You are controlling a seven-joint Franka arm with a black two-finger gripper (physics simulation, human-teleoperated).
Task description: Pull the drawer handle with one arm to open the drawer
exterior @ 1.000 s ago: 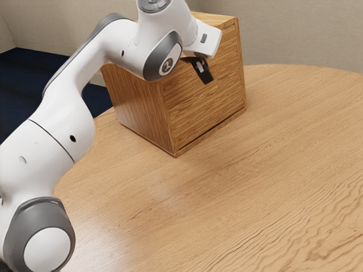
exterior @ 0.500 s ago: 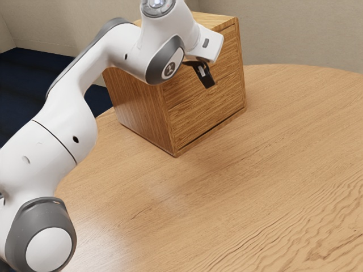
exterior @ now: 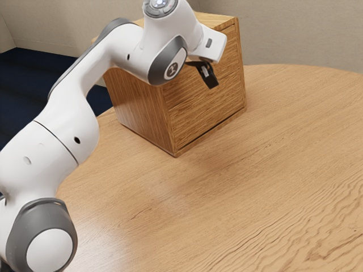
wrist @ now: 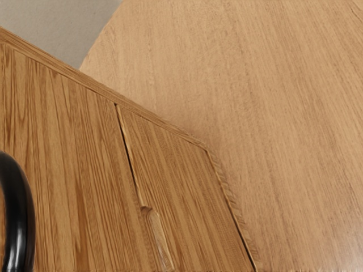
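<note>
**Ana:** So, what do you see from the side?

**Ben:** A wood box (exterior: 144, 110) sits on the round table (exterior: 255, 187). The white arm (exterior: 85, 90) bends over it. The black gripper (exterior: 206, 75) is right up against the front of the box, near the top.

**Ana:** Is it open or closed?

**Ben:** I can't tell. It is dark and partly tucked under the hand.

**Ana:** And the drawer (exterior: 227, 54)?

**Ben:** It is in the front of the box. It looks shut, flat with the wood around it.

**Ana:** Now the hand's camera?

**Ben:** The box front is very close, with a thin line (wrist: 129, 153) between two panels. A black curved bar (wrist: 16, 221) is at the left edge, well away from the line. It may be the handle, but I'm not sure.

**Ana:** What could go wrong?

**Ben:** I think the pull has not started. If the gripper isn't really around the handle, it could slip off, and the drawer would stay shut. If it pulls crooked, the drawer could jam. Or the whole box could slide on the table.
</note>
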